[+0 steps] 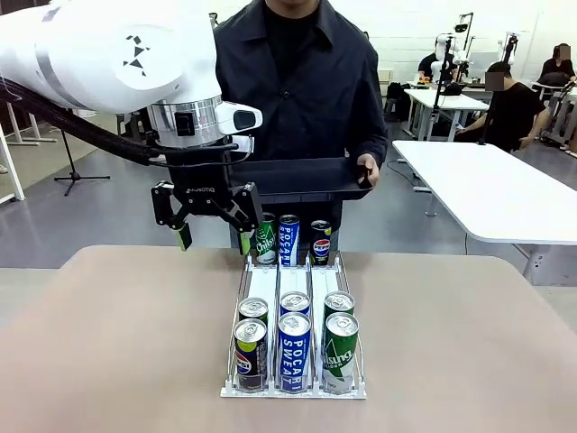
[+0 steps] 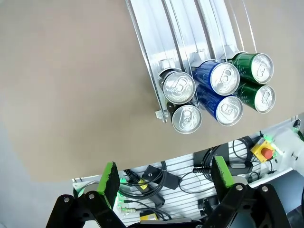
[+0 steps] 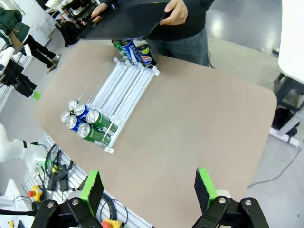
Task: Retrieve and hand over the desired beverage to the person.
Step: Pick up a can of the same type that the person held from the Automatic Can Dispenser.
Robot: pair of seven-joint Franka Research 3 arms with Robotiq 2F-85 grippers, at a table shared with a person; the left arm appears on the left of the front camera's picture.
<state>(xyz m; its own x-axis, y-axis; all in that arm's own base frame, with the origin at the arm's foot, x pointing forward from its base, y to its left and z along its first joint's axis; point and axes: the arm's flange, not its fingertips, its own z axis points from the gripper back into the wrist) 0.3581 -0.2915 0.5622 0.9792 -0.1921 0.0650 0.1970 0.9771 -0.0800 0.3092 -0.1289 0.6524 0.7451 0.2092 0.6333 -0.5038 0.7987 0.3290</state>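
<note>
An open workroom with white tables lies behind a tan worktop [image 1: 108,343]. The person [image 1: 306,81] in the dark jacket stands at its far edge, holding a black tray [image 1: 297,180] level in front of the body. The left arm [image 1: 99,45] reaches in over the worktop's near left part.

A white wire rack [image 1: 293,280] with three lanes runs from the near edge toward the person. Six near cans [image 1: 294,347] stand at its near end and three far cans [image 1: 288,239] at its far end, just under the tray. We cannot tell which beverage is desired.

The left pincer [image 1: 215,236] hangs fully open and empty, high above the near side. The right pincer [image 3: 148,187] is equally wide open and empty, high above the near edge.

Hazards, in our judgement:
- The cans stand touching, so a finger lowered between them may tip a neighbour.
- The tray overhangs the far cans, and a lift could strike it.
- Smooth, round cans may slip from an off-centre grip.
- Lanes look alike from above, so the wrong can may be picked.
</note>
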